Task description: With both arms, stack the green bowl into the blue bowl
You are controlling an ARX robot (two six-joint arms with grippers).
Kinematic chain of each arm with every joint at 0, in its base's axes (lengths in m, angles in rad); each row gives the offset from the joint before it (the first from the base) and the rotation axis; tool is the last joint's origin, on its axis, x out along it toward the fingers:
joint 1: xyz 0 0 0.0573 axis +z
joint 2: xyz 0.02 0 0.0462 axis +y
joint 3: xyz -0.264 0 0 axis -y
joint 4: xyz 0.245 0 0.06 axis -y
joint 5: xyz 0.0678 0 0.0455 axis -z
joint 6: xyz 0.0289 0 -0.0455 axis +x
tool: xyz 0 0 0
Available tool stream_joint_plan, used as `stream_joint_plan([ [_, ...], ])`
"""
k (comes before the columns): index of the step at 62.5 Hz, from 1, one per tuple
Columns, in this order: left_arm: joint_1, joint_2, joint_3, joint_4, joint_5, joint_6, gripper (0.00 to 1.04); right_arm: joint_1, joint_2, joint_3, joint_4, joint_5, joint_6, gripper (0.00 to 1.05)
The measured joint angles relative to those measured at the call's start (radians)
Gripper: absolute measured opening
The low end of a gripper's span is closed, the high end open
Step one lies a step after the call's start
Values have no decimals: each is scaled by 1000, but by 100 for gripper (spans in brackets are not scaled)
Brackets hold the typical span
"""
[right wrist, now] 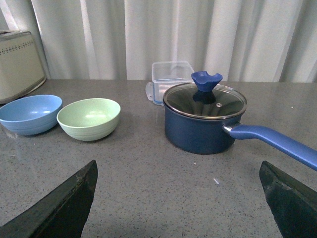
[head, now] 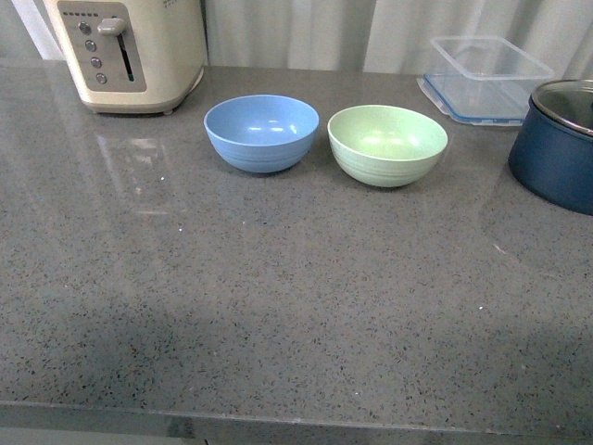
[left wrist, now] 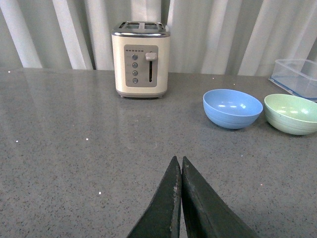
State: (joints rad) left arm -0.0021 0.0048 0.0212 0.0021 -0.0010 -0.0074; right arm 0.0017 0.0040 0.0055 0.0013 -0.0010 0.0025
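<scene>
**A:** Where's the green bowl (head: 387, 144)?

**B:** Upright on the tabletop (head: 278, 306), just to the right of the blue bowl (head: 261, 132). Their rims are near each other but not touching, and both bowls are empty.

**A:** How will it handle?

**B:** Light and stiff, I'd say. It's glossy and plain-coloured, probably moulded plastic, with a thin round wall and shallow ridges low on the outside. It doesn't look fragile. The tabletop is glossy grey stone, though, so a sideways nudge could make the bowl skid.

**A:** Where should it be held?

**B:** At the rim, with one finger inside and one outside. The curved flank looks too wide and smooth to pinch. The bowls are the same size, so it should nest only partway.

**A:** And the jaws?

**B:** The left jaws are pressed tip to tip and the right jaws are spread wide. Neither holds anything, and both are well short of the bowls.
</scene>
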Motion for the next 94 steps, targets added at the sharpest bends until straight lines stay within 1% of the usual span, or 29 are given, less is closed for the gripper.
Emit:
stream_joint_plan([
  [6,0,0,0,-2,0,0,4,0,0,0,0,0,0,95],
  [8,0,0,0,-2,0,-1,5,0,0,0,0,0,0,95],
  [12,0,-1,0,-2,1,0,17,0,0,0,0,0,0,95],
  [14,0,-1,0,-2,0,0,26,0,0,0,0,0,0,95],
  [17,0,-1,0,-2,0,0,37,0,3,1,-3,4,0,95],
  [19,0,-1,0,-2,-1,0,43,23,85,71,-164,68,30,95],
  [20,0,-1,0,-2,0,0,46,29,122,97,-214,87,43,95],
  [22,0,-1,0,-2,-2,0,51,51,294,204,-395,145,74,95],
  [24,0,-1,0,-2,0,0,57,64,419,277,-493,160,91,95],
  [27,0,-2,0,-2,1,0,64,80,577,363,-566,165,111,95],
  [32,0,-1,0,-2,1,0,76,111,814,495,-562,167,131,95],
  [36,0,-2,0,-2,1,0,85,132,954,590,-544,166,144,95],
  [39,0,-2,0,-2,0,0,94,150,1040,658,-542,166,152,95],
  [42,0,-2,0,-2,0,1,100,171,1159,757,-538,154,166,95],
  [47,0,-2,0,-2,0,2,97,196,1291,883,-537,139,177,95],
  [58,0,-2,0,-2,0,2,98,225,1513,1127,-549,130,194,95],
  [75,0,-2,0,-2,0,2,98,251,1794,1429,-589,113,207,95],
  [94,0,-2,0,-2,0,2,98,240,1991,1641,-605,101,171,95],
])
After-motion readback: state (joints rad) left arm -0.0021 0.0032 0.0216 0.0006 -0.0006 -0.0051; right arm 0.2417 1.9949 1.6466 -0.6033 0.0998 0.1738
